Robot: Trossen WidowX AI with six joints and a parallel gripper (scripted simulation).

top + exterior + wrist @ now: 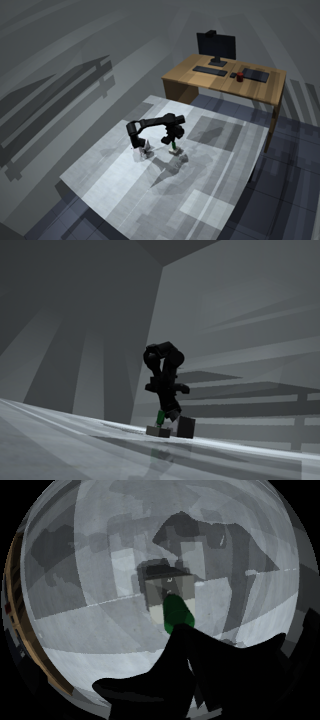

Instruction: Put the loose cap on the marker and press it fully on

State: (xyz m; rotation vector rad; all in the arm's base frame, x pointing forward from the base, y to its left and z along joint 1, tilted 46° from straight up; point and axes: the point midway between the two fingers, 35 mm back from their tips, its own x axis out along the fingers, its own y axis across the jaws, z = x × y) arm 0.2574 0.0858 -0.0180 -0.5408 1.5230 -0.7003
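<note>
Gripper (pixel 172 416) clamped fully narrow, holding nothing — pressed against top of green cap (pixel 160 417), seated on marker in holder block (pixel 158 431).

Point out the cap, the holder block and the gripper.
cap (pixel 160 417), exterior view, its green side.
holder block (pixel 157 431), exterior view, its front face.
gripper (pixel 190 640), wrist view, tips of the shut fingers.

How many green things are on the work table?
1. The green cap sits on the marker standing in the holder block, right beside the shut pincer. Nothing else green shows, though the arm could hide something.
</note>
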